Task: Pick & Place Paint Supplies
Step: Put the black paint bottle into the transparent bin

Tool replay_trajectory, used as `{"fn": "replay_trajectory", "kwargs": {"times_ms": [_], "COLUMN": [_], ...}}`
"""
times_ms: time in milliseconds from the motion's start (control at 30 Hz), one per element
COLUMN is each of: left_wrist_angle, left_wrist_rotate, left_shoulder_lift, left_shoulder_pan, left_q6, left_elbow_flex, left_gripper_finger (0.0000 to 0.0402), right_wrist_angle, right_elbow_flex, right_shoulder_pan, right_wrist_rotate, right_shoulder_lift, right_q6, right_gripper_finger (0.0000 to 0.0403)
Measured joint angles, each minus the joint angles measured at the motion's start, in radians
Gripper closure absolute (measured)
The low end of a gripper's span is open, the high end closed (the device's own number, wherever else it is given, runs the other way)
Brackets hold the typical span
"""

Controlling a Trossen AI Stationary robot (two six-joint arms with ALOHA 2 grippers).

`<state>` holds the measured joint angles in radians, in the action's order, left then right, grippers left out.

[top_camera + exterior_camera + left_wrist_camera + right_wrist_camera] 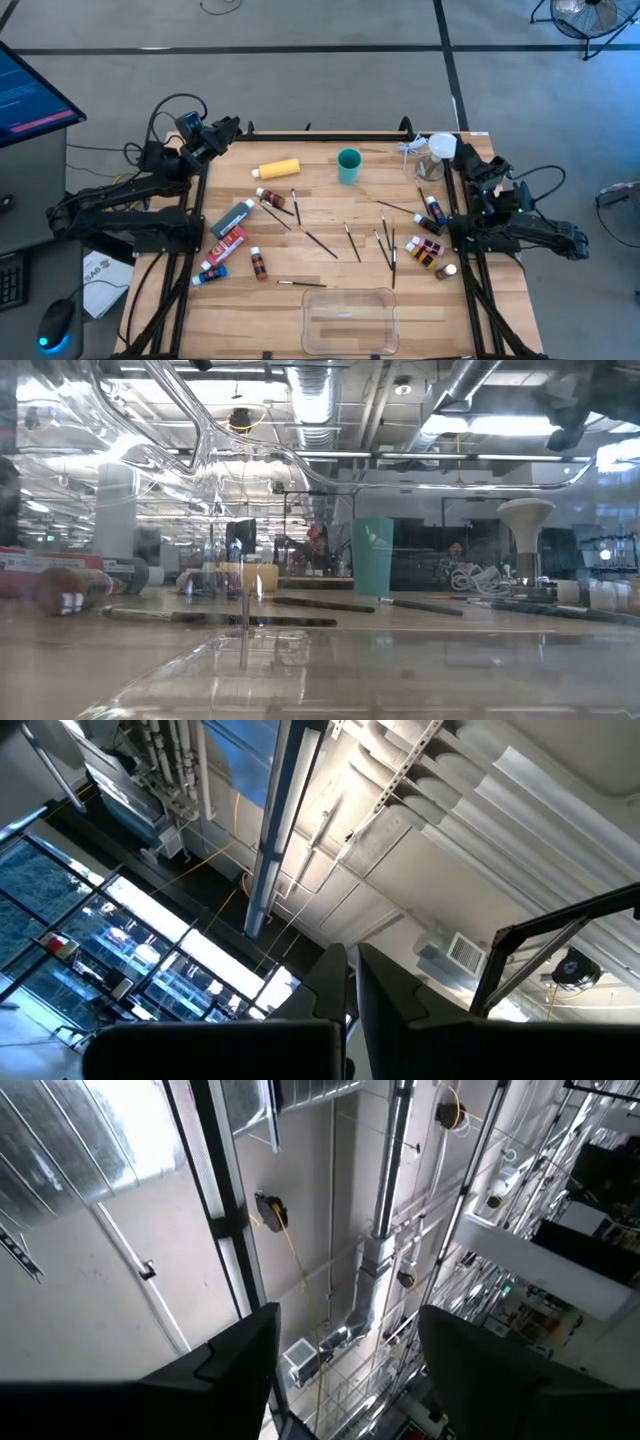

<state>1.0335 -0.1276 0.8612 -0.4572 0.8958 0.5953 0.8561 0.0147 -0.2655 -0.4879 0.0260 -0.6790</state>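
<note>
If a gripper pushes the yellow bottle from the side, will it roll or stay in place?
The yellow bottle lies on its side on the wooden table, so it would probably roll. Its round body looks smooth, perhaps slippery to pinch. The teal cup stands nearby and may stop it.

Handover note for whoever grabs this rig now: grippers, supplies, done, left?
Left gripper: shut, empty, parked at the table's far-left corner, wrist camera facing the ceiling.
Right gripper: open, empty, parked at the right edge.
Yellow bottle, thin dark-handled brushes, red paint tube and small white-capped bottles lie scattered on the wooden table.
Clear plastic tray: apparently empty.
Done: nothing. Left: everything.
</note>
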Motion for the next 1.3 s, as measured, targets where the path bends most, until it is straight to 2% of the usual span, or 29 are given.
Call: {"fn": "replay_trajectory", "kwargs": {"times_ms": [333, 700, 967, 1133, 1300], "left_wrist_angle": [-0.003, -0.005, -0.002, -0.004, -0.005], "left_wrist_rotate": [0.000, 0.000, 0.000, 0.000, 0.000], "left_shoulder_lift": [0.005, 0.050, 0.082, 0.083, 0.084], "left_shoulder_pan": [0.000, 0.015, 0.027, 0.027, 0.027], "left_q6": [0.000, 0.002, 0.003, 0.003, 0.003], "left_elbow_flex": [0.000, 0.000, 0.000, 0.000, 0.000], "left_gripper_finger": [0.0400, 0.0400, 0.0400, 0.0400, 0.0400], "right_wrist_angle": [-0.011, -0.011, -0.023, -0.148, -0.429], "right_elbow_flex": [0.001, 0.010, 0.130, 0.252, 0.400], "right_shoulder_pan": [0.008, 0.080, 0.128, 0.136, 0.136], "right_wrist_rotate": [0.042, 0.068, 0.068, 0.069, 0.069], "right_shoulder_lift": [0.000, 0.079, 0.226, 0.348, 0.478], "right_q6": [-0.202, -0.205, -0.129, -0.099, -0.136], "right_gripper_finger": [0.0171, 0.0171, 0.0171, 0.0171, 0.0171]}}
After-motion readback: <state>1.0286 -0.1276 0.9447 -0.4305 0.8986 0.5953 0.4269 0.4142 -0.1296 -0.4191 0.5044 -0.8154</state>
